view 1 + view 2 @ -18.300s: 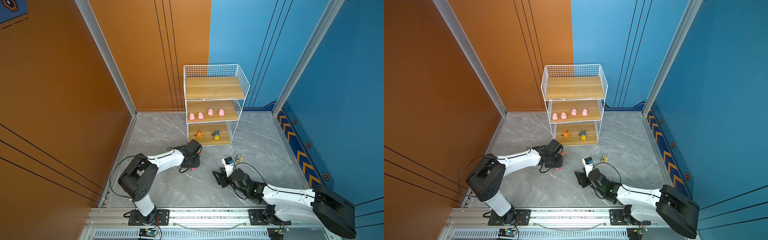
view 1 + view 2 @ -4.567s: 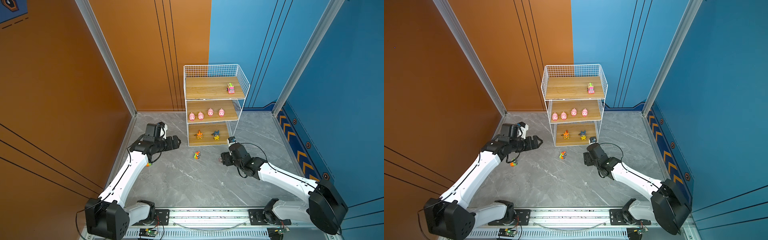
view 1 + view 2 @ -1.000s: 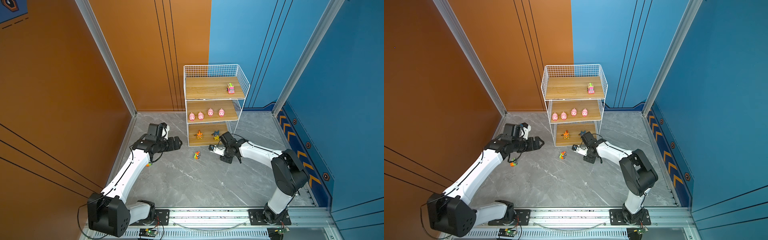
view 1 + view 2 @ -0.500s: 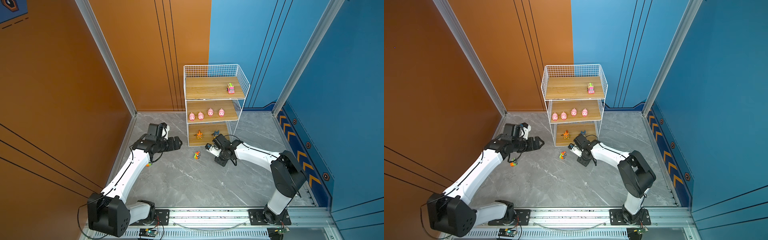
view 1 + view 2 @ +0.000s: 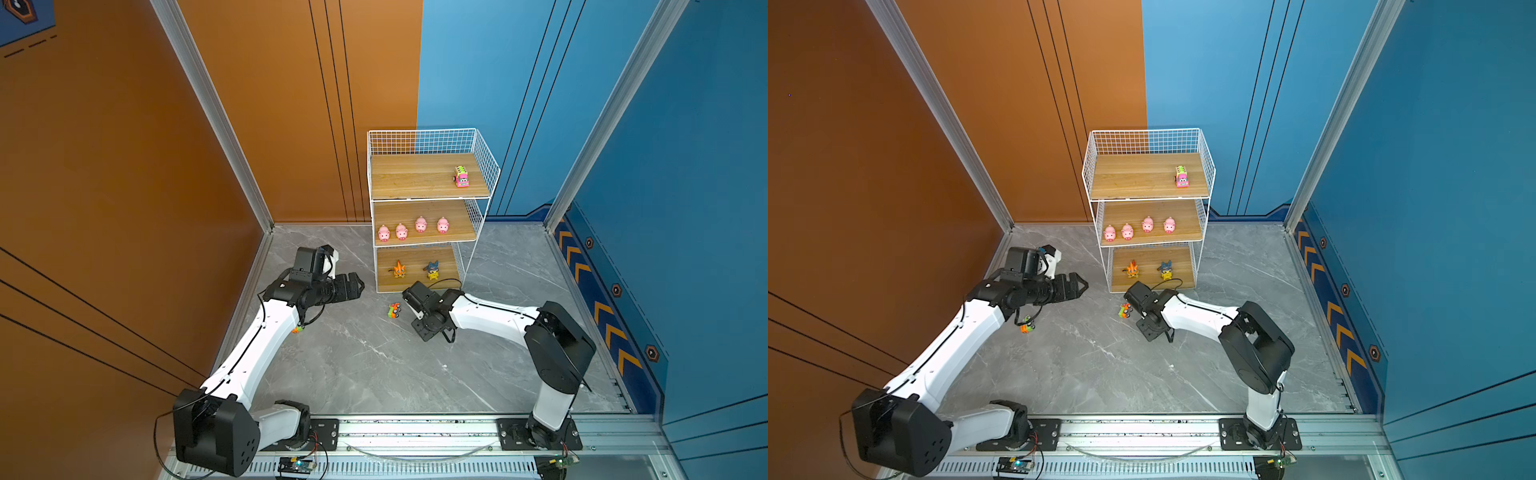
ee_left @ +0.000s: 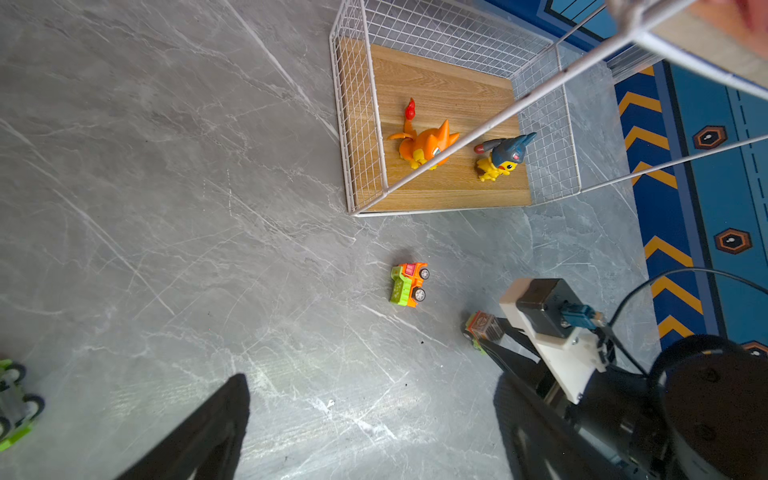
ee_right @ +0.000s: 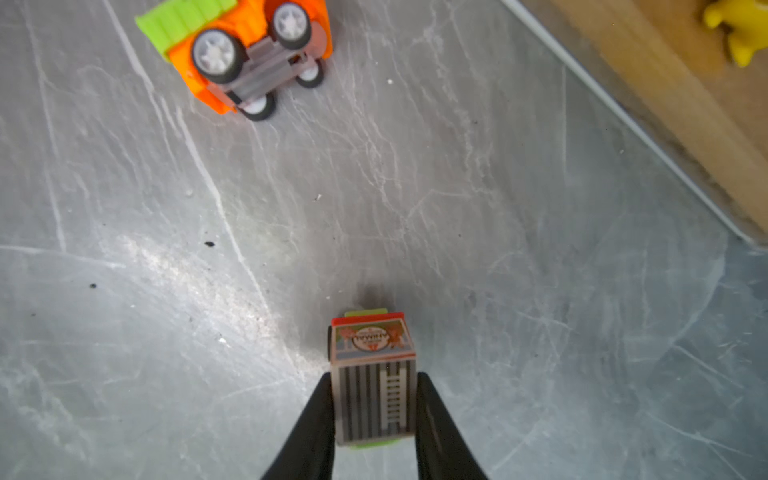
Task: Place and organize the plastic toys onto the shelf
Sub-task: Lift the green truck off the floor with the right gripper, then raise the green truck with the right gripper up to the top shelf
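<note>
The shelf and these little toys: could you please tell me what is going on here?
The right arm's jaws are closed on a small car with a striped roof, low in front of the shelf. An orange-and-green car lies on its side on the floor beside it, and another car sits under the left arm, whose jaws stand open and empty. A pink car is on the top board and four pigs on the middle one.

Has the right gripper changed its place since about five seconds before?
Yes. The right gripper went left in both top views, along the shelf front, from its right part to about its middle, nearer the orange car.
</note>
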`<state>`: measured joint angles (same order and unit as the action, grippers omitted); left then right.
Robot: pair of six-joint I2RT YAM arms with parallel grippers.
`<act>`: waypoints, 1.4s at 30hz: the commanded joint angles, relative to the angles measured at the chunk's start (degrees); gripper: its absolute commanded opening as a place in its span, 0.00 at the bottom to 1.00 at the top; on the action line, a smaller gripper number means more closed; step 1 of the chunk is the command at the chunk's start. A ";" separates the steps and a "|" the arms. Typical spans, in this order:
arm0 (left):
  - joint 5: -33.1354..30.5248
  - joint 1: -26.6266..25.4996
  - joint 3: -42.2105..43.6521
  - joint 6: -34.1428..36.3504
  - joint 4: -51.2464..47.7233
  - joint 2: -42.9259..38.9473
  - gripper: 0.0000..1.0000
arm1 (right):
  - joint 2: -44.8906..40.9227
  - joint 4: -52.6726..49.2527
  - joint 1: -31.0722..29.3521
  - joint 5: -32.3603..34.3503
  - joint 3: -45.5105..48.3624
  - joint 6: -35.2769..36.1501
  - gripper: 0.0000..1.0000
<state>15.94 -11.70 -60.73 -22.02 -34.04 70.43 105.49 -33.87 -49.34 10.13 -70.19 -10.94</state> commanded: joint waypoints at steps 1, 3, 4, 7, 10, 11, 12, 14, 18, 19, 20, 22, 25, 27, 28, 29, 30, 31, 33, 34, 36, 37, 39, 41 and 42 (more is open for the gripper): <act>0.32 -0.24 0.79 0.71 0.25 -1.54 0.93 | 2.03 0.38 -1.42 4.81 -1.79 -8.85 0.32; 0.11 -0.31 0.81 0.75 0.29 -1.61 0.93 | 2.00 0.64 -1.91 6.46 -1.78 -10.67 0.32; 0.10 -0.33 0.87 0.75 0.29 -1.62 0.93 | 1.58 0.92 -1.97 6.73 -1.56 -11.02 0.34; 0.03 -0.42 0.83 0.84 0.29 -1.79 0.93 | -0.62 3.53 -1.96 5.77 0.28 -9.18 0.41; -0.08 -0.42 0.81 0.84 0.29 -1.79 0.93 | -4.43 9.39 -2.11 3.52 4.73 -4.22 0.49; -0.19 -0.42 0.88 0.84 0.34 -1.80 0.93 | -6.18 12.98 -2.08 2.16 7.22 -2.38 0.52; -0.19 -0.38 0.87 0.91 0.30 -1.75 0.93 | -8.36 17.30 -2.16 1.12 10.22 -0.80 0.55; -0.12 -0.36 0.85 0.93 0.34 -1.72 0.93 | -12.44 26.90 -2.18 0.34 16.84 1.63 0.58; -0.37 -0.42 0.88 1.02 0.29 -1.53 0.93 | -19.33 44.36 -2.47 1.47 28.40 4.87 0.61; -0.31 -0.39 0.88 1.02 0.29 -1.53 0.93 | -20.16 47.84 -2.43 1.70 30.48 5.40 0.62; -0.27 -0.46 0.86 1.04 0.31 -1.44 0.93 | -20.81 51.26 -2.16 1.73 32.51 5.85 0.62; -0.22 -0.51 0.83 1.06 0.29 -1.29 0.93 | -21.03 56.48 -1.86 1.35 35.49 6.30 0.63; -0.31 -0.51 0.87 1.10 0.29 -1.26 0.93 | -20.27 67.01 -1.48 -0.19 40.88 6.07 0.64; -0.47 -0.51 0.88 1.10 0.30 -1.13 0.94 | -19.37 72.20 -1.26 -0.86 43.56 5.51 0.64; -0.34 -0.51 0.88 1.11 0.29 -1.15 0.94 | -18.66 75.31 -1.13 -1.07 44.90 5.26 0.64; -0.33 -0.49 0.79 1.10 0.29 -1.09 0.94 | -18.04 77.91 -1.19 -1.08 46.11 5.23 0.64; -0.35 -0.51 0.79 1.11 0.29 -1.06 0.94 | -17.43 79.68 -1.04 -1.22 46.97 5.06 0.64; -0.23 -0.47 0.79 1.10 0.36 -1.00 0.94 | -16.68 81.35 -0.72 -1.94 47.77 4.81 0.64; -0.18 -0.51 0.79 1.10 0.29 -0.91 0.94 | -15.33 83.04 -0.34 -2.54 48.55 4.37 0.63; -0.14 -0.51 0.79 1.10 0.29 -0.84 0.94 | -14.51 83.89 -0.08 -3.02 48.87 4.35 0.62; -0.14 -0.49 0.70 1.11 0.29 -0.74 0.94 | -13.19 85.83 0.04 -3.69 49.63 4.27 0.61; -0.16 -0.51 0.70 1.10 0.29 -0.75 0.94 | -12.61 87.16 0.19 -3.95 50.09 4.29 0.60; -0.20 -0.48 0.70 1.11 0.31 -0.68 0.94 | -11.25 88.41 0.64 -4.33 50.41 4.30 0.58; -0.18 -0.51 0.70 1.11 0.29 -0.57 0.94 | -10.27 89.55 0.99 -4.95 50.71 4.44 0.52; -0.24 -0.50 0.70 1.10 0.29 -0.54 0.94 | -9.91 90.55 1.19 -5.33 51.00 4.32 0.50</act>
<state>15.90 -11.77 -60.73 -21.85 -34.02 69.60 94.54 51.53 -48.73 6.52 -20.25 -6.35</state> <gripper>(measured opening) 0.935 0.512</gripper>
